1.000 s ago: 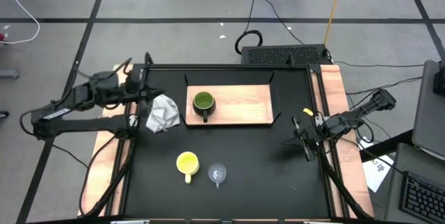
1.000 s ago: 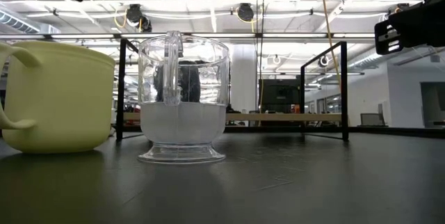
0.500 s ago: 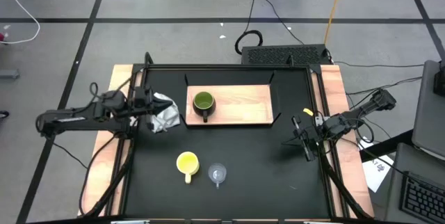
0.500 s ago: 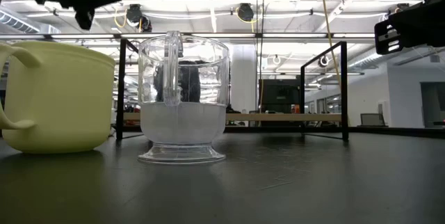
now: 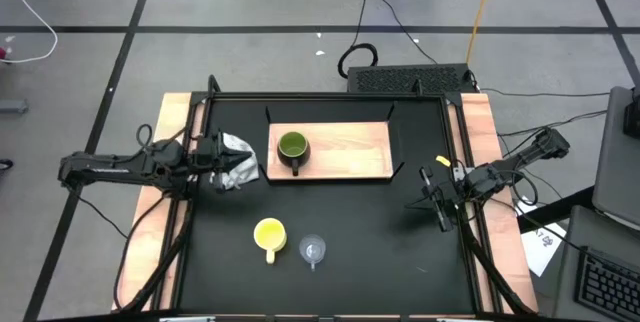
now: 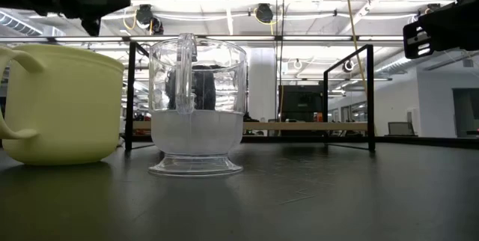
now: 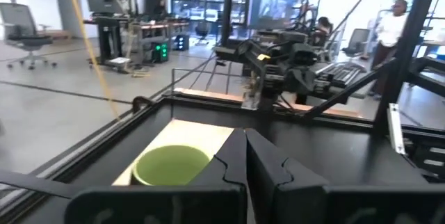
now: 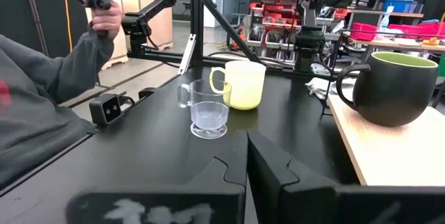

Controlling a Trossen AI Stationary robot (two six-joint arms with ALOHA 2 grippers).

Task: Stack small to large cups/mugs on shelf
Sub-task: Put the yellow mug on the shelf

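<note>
The olive-green mug (image 5: 292, 148) stands upright on the left end of the light-wood shelf (image 5: 350, 150), its dark handle toward the near edge. The yellow mug (image 5: 268, 234) and the clear glass cup (image 5: 313, 251) stand side by side on the black table nearer the front, off the shelf. My left gripper (image 5: 221, 153) is shut and level at the table's left side, above the left edge of a grey-white cloth wad (image 5: 238, 163), pointing at the green mug (image 7: 170, 165). My right gripper (image 5: 430, 199) is shut with nothing in it at the right edge, facing the cups (image 8: 208, 109).
A thin dark frame rims the table, with pale wooden planks (image 5: 150, 222) outside it. A small black camera (image 8: 108, 109) sits at the table's near edge. A person's grey sleeve (image 8: 42, 85) and hand show beyond the table in the right wrist view.
My left gripper has come down and swung toward the table's near edge, from beside the far left corner to above the cloth wad's left edge, and has tipped up to level. It stays shut. The mugs, cup and cloth have not moved.
</note>
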